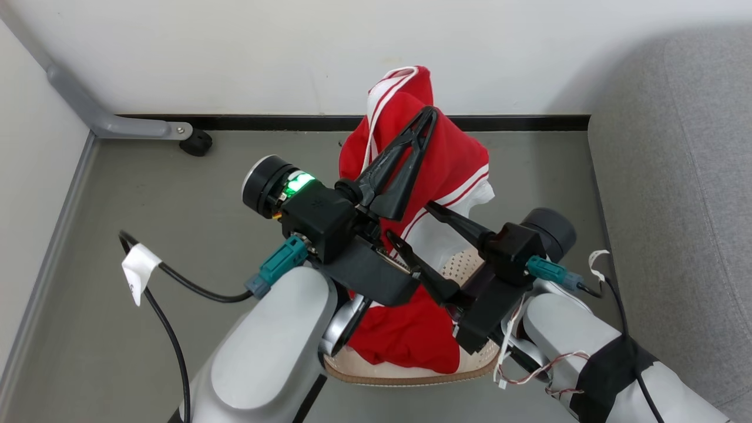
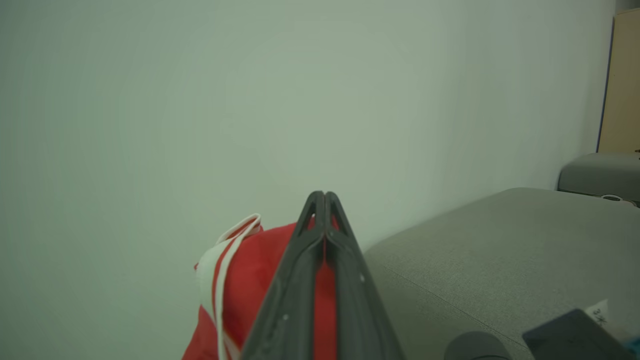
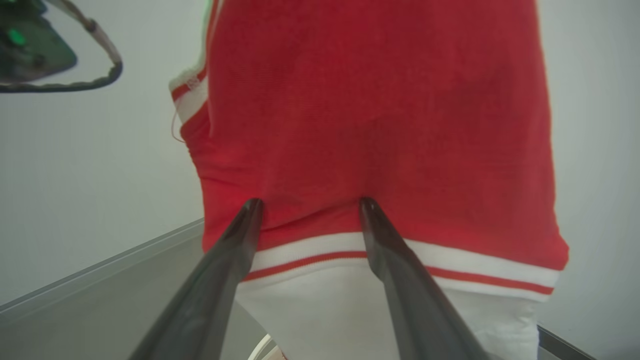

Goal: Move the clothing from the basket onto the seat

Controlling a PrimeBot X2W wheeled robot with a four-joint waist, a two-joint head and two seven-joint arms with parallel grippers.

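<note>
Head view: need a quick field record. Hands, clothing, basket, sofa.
left hand: shut on the clothing, held up above the basket
right hand: open, fingertips against the red fabric, not gripping
clothing: red with white stripes, hangs down to the basket
basket: on the floor, below both hands
sofa: grey, to the robot's right of the basket

Clothing (image 1: 446,158) above basket (image 1: 405,379); seat (image 1: 675,176) rt of both (wall (image 1: 294,53) behind).

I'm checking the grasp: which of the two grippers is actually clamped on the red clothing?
The left gripper: its fingers are pressed together on the clothing, holding it up. The right gripper has its fingers spread, tips against it.
</note>
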